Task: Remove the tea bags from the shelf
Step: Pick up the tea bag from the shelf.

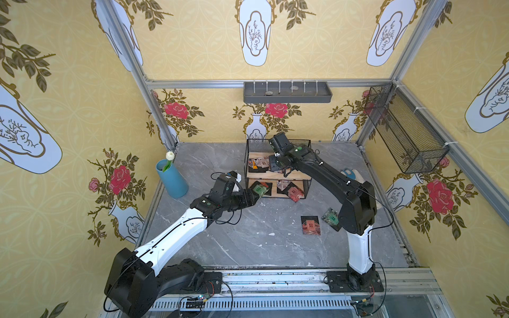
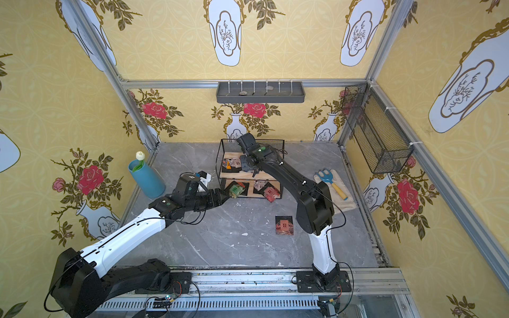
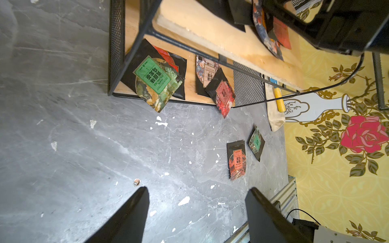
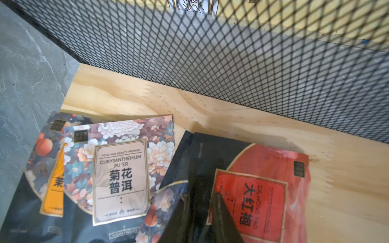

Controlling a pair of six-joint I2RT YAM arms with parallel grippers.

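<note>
Roughly parallel to shelf (image 4: 231, 63) mesh | long axis of red tea bag (image 4: 263, 189) (upper board (image 4: 210, 109))

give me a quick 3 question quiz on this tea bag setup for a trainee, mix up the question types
1. True or false: the left gripper is holding a tea bag.
2. How many tea bags lie on the table, clear of the shelf? A one, B two, C five.
3. Fill in: the right gripper is at the shelf's ____ board.
Key: 1 false, it is open and empty. 2 B, a red tea bag and a green tea bag. 3 upper.
</note>
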